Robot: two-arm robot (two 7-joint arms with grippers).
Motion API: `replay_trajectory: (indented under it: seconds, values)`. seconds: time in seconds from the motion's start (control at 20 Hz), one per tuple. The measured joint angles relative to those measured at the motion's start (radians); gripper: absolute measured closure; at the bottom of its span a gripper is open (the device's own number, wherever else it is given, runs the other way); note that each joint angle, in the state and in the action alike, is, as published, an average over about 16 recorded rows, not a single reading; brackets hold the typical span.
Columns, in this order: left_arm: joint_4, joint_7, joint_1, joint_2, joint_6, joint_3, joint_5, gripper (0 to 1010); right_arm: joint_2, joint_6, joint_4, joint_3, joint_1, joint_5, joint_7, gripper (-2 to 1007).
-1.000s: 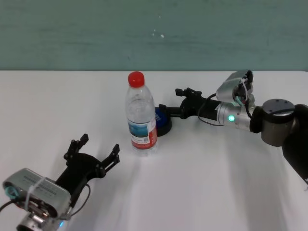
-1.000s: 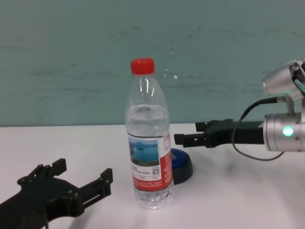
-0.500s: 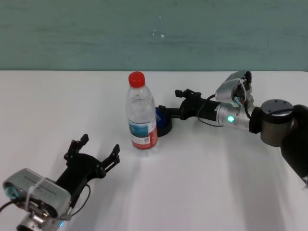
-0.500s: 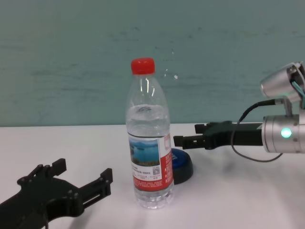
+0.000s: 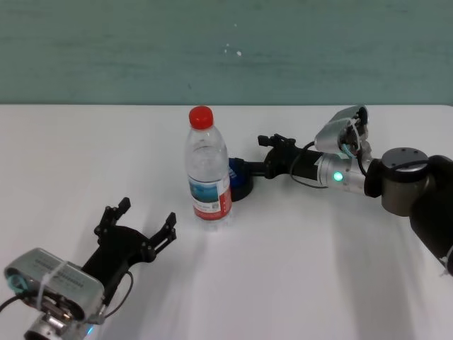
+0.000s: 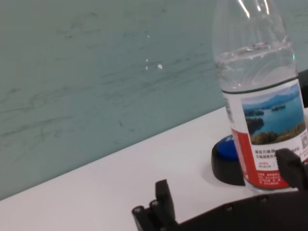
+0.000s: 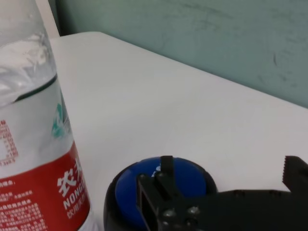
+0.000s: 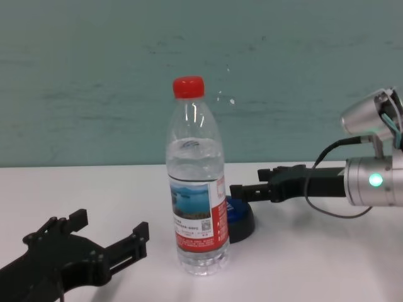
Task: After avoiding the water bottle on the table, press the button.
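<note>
The water bottle (image 5: 208, 168) stands upright near the middle of the white worktop (image 5: 297, 269), its red cap (image 5: 201, 116) screwed on. It is a clear plastic container holding clear water up to about shoulder height, with a wrapped label (image 8: 196, 214) showing a blue lake scene beside a red panel. Just behind it and to the robot's right sits the button (image 5: 239, 178), a low blue dome on a black base; in the head view the bottle partly covers it, and whether the two touch cannot be told.

The right pincer (image 5: 249, 167) reaches in from the right side, arm stretched nearly level over the worktop, with its tips at the button's top. In the right wrist view one dark finger (image 7: 163, 179) lies over the blue dome (image 7: 149, 180) while the other finger stands clearly apart from it, so the pincer is spread and grips nothing. Actual contact with the dome cannot be made out.

The left pincer (image 5: 145, 223) rests low at the near left of the worktop, well apart from the bottle, fingers (image 8: 129, 245) splayed wide and grasping nothing, pointing toward the bottle.
</note>
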Motion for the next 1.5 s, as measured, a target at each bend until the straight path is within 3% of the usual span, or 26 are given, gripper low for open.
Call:
replay_trajectory:
  seconds: [0.4, 0.75, 1.05, 1.5]
  values:
    - [0.0, 0.0, 0.0, 0.0, 0.0, 0.0, 0.0, 10, -0.012, -0.008, 0.037, 0.007, 0.008, -0.021, 0.003, 1]
    - [0.0, 0.0, 0.0, 0.0, 0.0, 0.0, 0.0, 10, -0.016, -0.006, 0.039, 0.011, 0.007, -0.038, 0.001, 1]
    - [0.0, 0.0, 0.0, 0.0, 0.0, 0.0, 0.0, 10, -0.008, 0.004, -0.001, 0.015, -0.008, -0.048, -0.011, 1]
    - [0.0, 0.0, 0.0, 0.0, 0.0, 0.0, 0.0, 10, 0.019, 0.017, -0.114, 0.017, -0.047, -0.053, -0.044, 1]
